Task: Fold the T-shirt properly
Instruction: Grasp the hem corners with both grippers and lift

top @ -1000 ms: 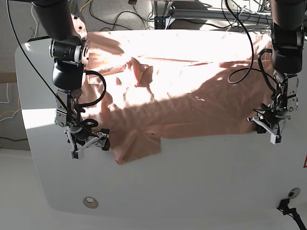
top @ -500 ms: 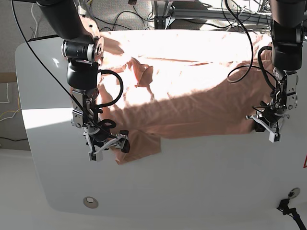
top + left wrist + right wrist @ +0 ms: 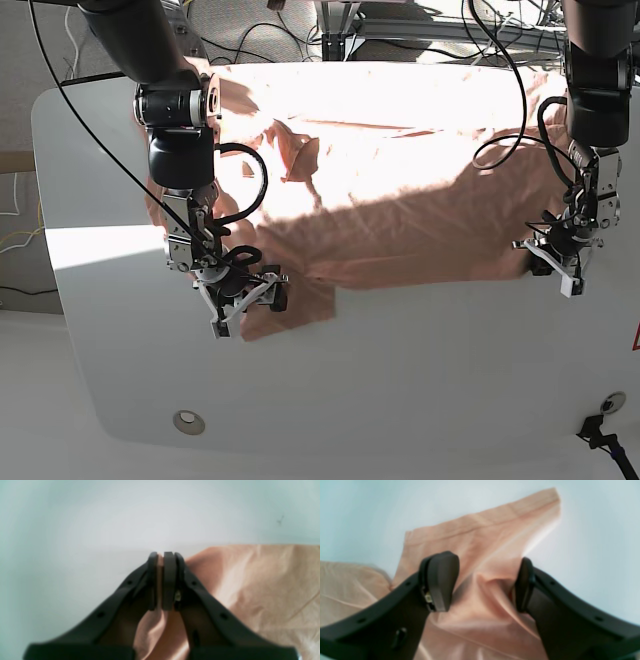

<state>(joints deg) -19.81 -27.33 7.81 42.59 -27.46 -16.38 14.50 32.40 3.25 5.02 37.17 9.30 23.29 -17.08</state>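
The salmon-pink T-shirt [image 3: 400,200] lies spread and wrinkled across the back half of the white table [image 3: 400,380]. A sleeve [image 3: 300,305] sticks out at its front left. My right gripper [image 3: 248,305] is down on that sleeve. In the right wrist view it [image 3: 483,562] is open, its fingers apart on either side of a raised ridge of T-shirt [image 3: 482,530] fabric. My left gripper [image 3: 560,268] sits at the shirt's right front corner. In the left wrist view it [image 3: 161,556] is shut on a thin fold of the T-shirt [image 3: 262,585].
A round metal grommet [image 3: 188,422] sits in the table near the front left. A black cable end [image 3: 600,432] lies at the front right edge. Cables and a metal frame [image 3: 340,30] run behind the table's far edge.
My right arm has moved right and toward the front, from beside the shirt onto the sleeve, and its jaws have narrowed around the fabric. The left gripper has kept its hold and place.
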